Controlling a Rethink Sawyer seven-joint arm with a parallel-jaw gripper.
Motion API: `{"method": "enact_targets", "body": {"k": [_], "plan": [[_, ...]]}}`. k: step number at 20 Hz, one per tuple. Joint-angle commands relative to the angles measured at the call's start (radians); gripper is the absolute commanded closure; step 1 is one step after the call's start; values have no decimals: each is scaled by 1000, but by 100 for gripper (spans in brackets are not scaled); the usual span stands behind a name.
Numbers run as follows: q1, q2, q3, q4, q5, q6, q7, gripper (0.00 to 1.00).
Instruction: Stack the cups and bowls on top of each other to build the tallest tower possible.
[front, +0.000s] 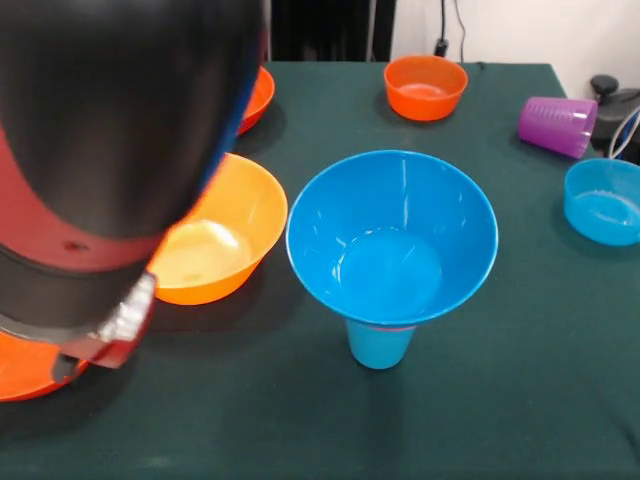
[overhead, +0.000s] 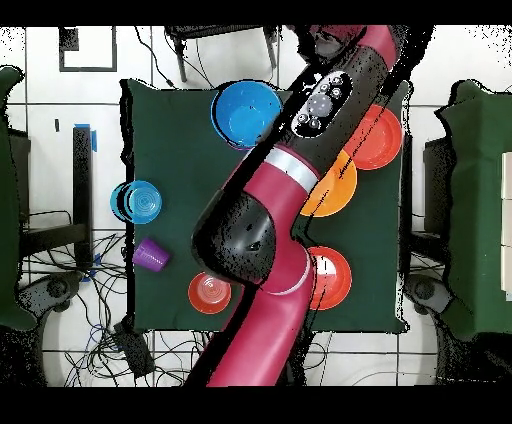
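Note:
The tower stands mid-table: a light blue cup (front: 380, 348) at the bottom, a thin pink rim (front: 385, 326) above it, and a large blue bowl (front: 392, 235) (overhead: 245, 112) on top. Beside it sits a yellow-orange bowl (front: 215, 245) (overhead: 335, 188). A purple cup (front: 557, 125) (overhead: 152, 254) lies on its side. The arm (front: 110, 130) (overhead: 290, 180) fills the left of the front view, with its lower end over a red-orange bowl (front: 20, 372) (overhead: 378, 138). The arm's bulk hides much of the gripper in both views.
A small blue bowl (front: 603, 200) (overhead: 140, 200) sits at the right edge. A small orange bowl (front: 425, 87) (overhead: 210, 292) is at the back. Another red-orange bowl (front: 258, 97) (overhead: 328, 275) peeks from behind the arm. Cables lie past the table's far right corner.

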Motion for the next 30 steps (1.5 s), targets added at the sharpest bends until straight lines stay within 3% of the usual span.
{"method": "enact_targets", "body": {"k": [1,10,16,19,30], "plan": [[50,78,104,-91,-117,0,-99,0],[147,126,391,15,-365,-28,-71,0],[199,124,551,91,-536,-50,-95,0],[234,120,668,153,-620,-89,-127,0],[179,124,781,67,-734,-136,-111,0]]}}
